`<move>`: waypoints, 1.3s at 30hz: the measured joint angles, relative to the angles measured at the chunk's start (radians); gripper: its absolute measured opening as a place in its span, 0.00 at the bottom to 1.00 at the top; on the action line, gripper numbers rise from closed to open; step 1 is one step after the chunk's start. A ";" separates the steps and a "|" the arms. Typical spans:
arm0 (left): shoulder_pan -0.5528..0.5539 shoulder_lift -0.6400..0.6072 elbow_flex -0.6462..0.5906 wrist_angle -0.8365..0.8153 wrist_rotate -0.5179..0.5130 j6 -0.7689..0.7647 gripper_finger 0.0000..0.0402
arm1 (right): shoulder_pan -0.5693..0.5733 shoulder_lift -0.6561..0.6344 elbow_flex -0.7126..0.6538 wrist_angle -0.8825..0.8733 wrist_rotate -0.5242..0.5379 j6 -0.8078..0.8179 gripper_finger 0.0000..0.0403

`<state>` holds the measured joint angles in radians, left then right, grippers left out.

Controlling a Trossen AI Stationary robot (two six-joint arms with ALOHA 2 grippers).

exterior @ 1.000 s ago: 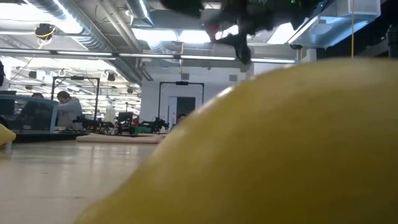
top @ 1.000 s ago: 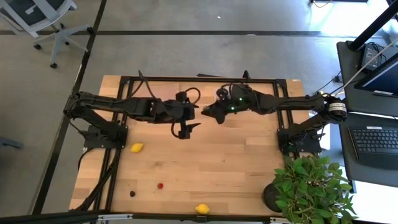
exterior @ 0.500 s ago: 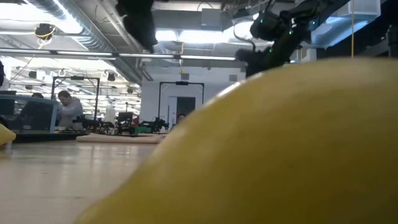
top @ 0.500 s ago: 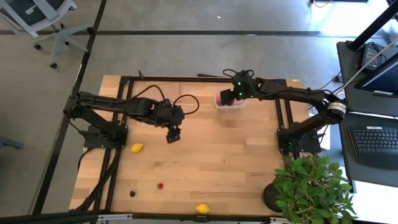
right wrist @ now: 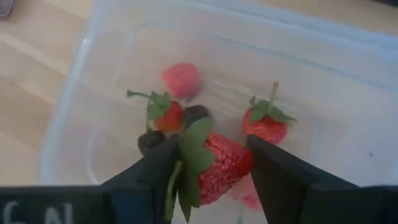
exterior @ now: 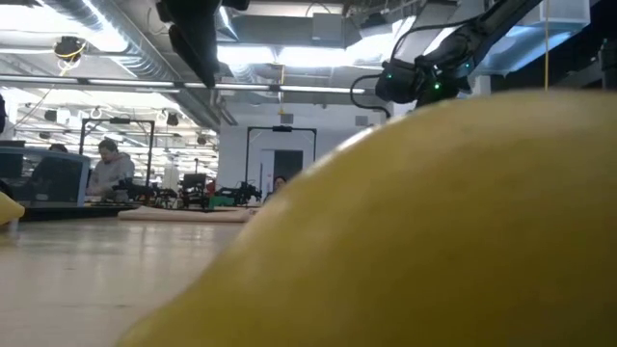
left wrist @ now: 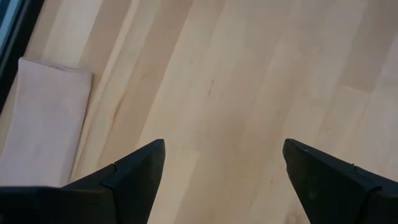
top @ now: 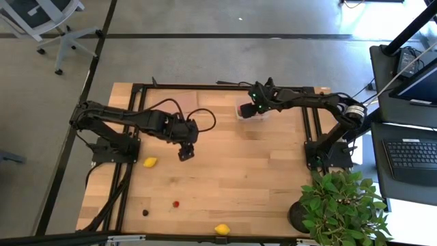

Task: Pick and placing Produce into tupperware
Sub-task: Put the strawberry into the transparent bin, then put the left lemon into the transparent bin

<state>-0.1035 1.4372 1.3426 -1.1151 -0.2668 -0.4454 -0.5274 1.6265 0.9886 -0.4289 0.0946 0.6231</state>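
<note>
A red strawberry (right wrist: pixel 219 168) is gripped between the fingers of the right end effector (right wrist: pixel 208 171) directly above the clear tub (right wrist: pixel 348 87), at the worktop's (top: pixel 259 171) far edge. Four red pieces are seen inside the tub. The left end effector (left wrist: pixel 224 171) is held open over bare worktop near a lemon (top: pixel 151 162).

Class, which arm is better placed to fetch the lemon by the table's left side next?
Left: its open end effector hangs near that lemon; the right holds a strawberry over the tub.
</note>
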 joint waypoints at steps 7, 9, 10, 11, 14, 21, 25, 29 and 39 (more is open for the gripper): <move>-0.018 0.000 0.000 0.000 0.000 0.002 0.78 | 0.000 0.000 0.000 0.000 -0.042 -0.011 0.54; -0.017 0.000 0.000 0.000 -0.001 0.002 0.78 | 0.000 0.000 0.000 0.000 -0.045 -0.011 0.56; -0.017 0.000 0.000 0.000 -0.002 0.001 0.78 | 0.000 0.000 0.000 0.001 -0.045 -0.005 0.57; -0.017 0.000 0.000 0.000 -0.005 -0.001 0.78 | 0.000 0.000 0.000 0.004 -0.046 -0.006 0.58; -0.014 0.000 0.000 -0.013 -0.009 -0.035 0.78 | 0.000 0.000 0.005 0.032 -0.087 -0.065 0.60; -0.013 0.000 0.000 -0.155 -0.012 -0.066 0.78 | 0.003 -0.005 0.143 0.043 -0.181 -0.120 0.65; -0.013 0.000 -0.002 -0.285 -0.004 -0.221 0.78 | 0.035 -0.007 0.240 0.044 -0.264 -0.166 0.65; -0.013 0.000 -0.062 -0.386 -0.002 -0.336 0.78 | 0.102 -0.007 0.309 0.045 -0.333 -0.199 0.65; -0.017 -0.064 -0.403 -0.213 0.177 -0.462 0.78 | 0.264 -0.007 0.353 0.082 -0.333 -0.225 0.65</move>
<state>-0.1207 1.3734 0.9399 -1.3279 -0.0901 -0.9071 -0.2632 1.6196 1.3415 -0.3470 -0.2381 0.3980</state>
